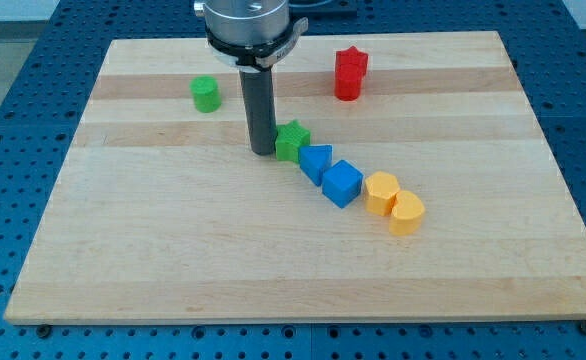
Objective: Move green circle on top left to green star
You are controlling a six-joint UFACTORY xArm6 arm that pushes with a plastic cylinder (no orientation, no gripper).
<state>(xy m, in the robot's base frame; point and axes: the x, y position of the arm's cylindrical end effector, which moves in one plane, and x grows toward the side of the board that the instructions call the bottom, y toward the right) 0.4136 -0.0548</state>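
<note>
The green circle (205, 93) stands near the view's top left of the wooden board (173, 260). The green star (293, 140) sits near the board's middle, to the lower right of the circle. My tip (263, 151) rests on the board right against the star's left side, well to the lower right of the green circle. The dark rod rises from the tip to the arm's flange at the view's top.
A red star (350, 73) stands at the top, right of centre. A blue block (315, 162) and a blue cube (342, 183) trail from the green star toward the lower right, followed by two yellow blocks (381, 192) (406, 213).
</note>
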